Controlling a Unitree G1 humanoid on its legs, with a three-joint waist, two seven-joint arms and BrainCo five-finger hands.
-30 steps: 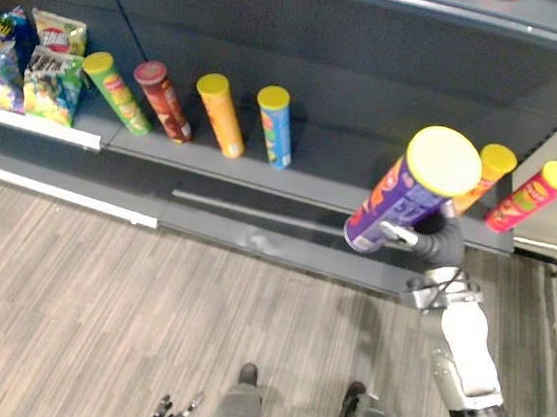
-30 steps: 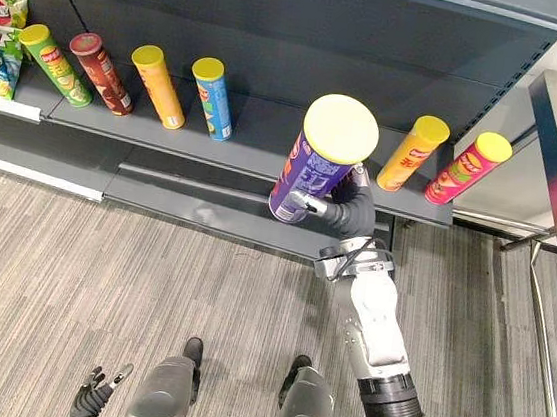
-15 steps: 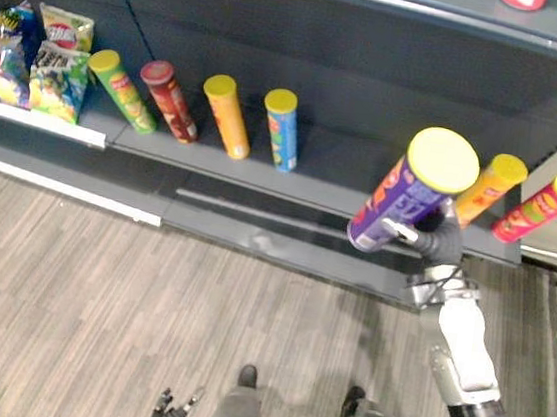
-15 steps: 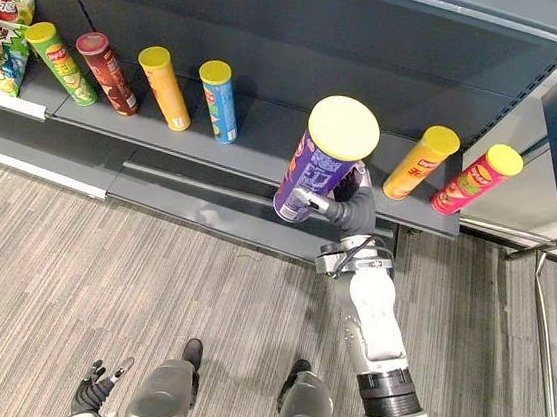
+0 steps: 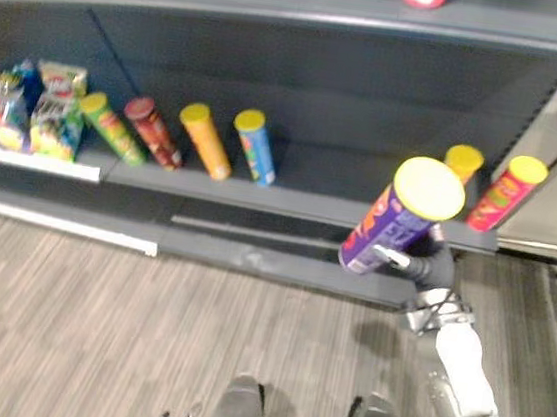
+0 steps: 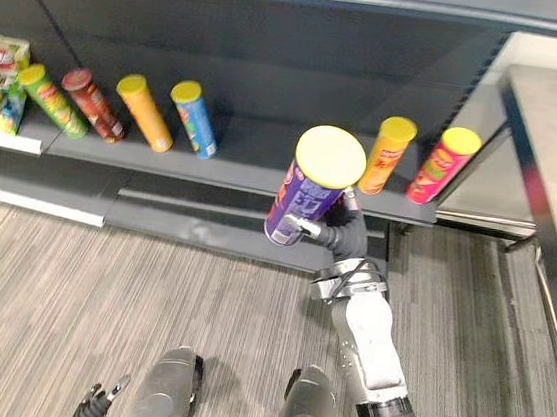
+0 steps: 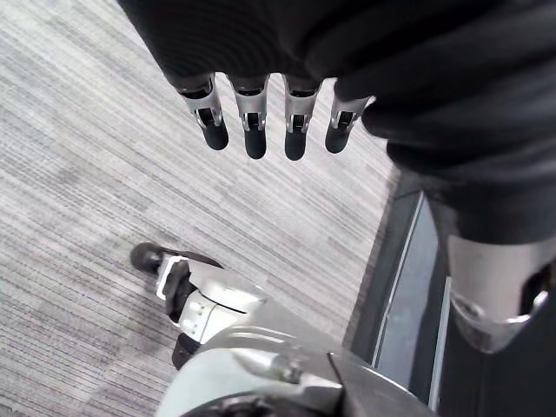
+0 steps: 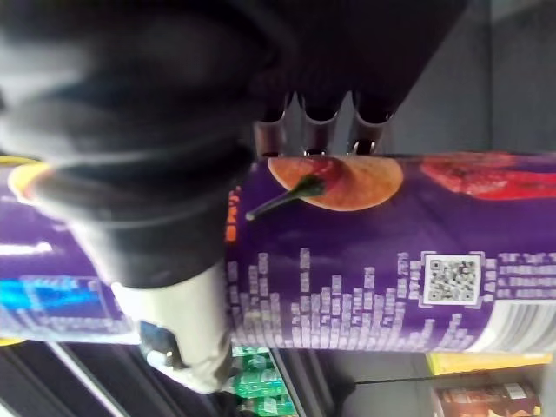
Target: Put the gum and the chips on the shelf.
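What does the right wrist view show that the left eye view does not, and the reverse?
Right wrist view: the purple can, its side printed with a chip picture and a square code. Left eye view: the shelf with a row of standing cans and snack bags at its left end. Both: the right hand curled round the purple can.

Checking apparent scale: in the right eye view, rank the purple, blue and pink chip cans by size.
1. purple chip can, held in the right hand, nearest the camera.
2. blue chip can and pink chip can: alike, unranked.
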